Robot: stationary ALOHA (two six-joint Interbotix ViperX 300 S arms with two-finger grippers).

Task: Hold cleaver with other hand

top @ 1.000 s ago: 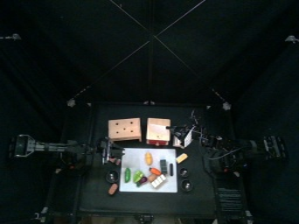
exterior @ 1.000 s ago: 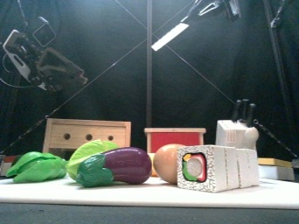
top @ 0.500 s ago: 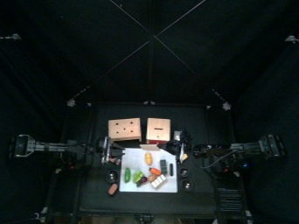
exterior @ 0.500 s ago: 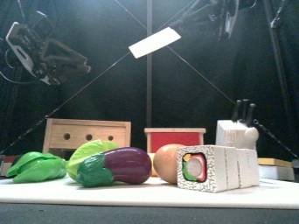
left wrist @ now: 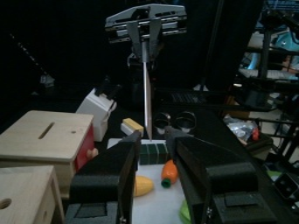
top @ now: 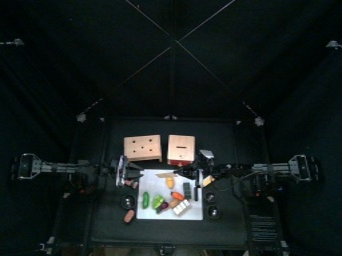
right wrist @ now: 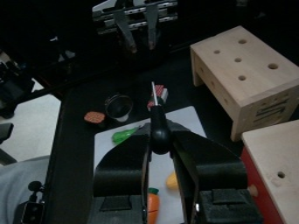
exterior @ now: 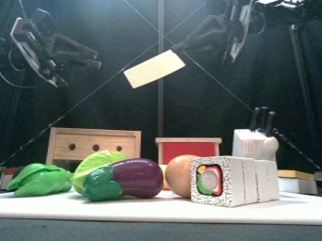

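Note:
The cleaver [exterior: 153, 69] hangs high above the table, its pale flat blade tilted. My right gripper [exterior: 208, 33] is shut on its handle end and reaches in from the right. In the right wrist view the blade [right wrist: 156, 96] shows edge-on, sticking out past the closed jaws of my right gripper [right wrist: 160, 131]. My left gripper [exterior: 75, 52] stands open at the upper left, a short way from the blade and not touching it. The left wrist view, with my left gripper [left wrist: 158, 166] open, faces the cleaver [left wrist: 145, 83] edge-on. From above, the cleaver [top: 189, 180] lies between both grippers.
On a white board [exterior: 151, 209] lie a purple eggplant [exterior: 126, 177], green leafy toys [exterior: 38, 179] and a sushi roll block [exterior: 227, 181]. Behind stand a wooden box [exterior: 90, 146], a red box [exterior: 189, 149] and a knife block [exterior: 255, 141].
The right arm has carried the cleaver leftward and lower, toward the left gripper, with the blade turning more upright. The left gripper has risen slightly and stayed open.

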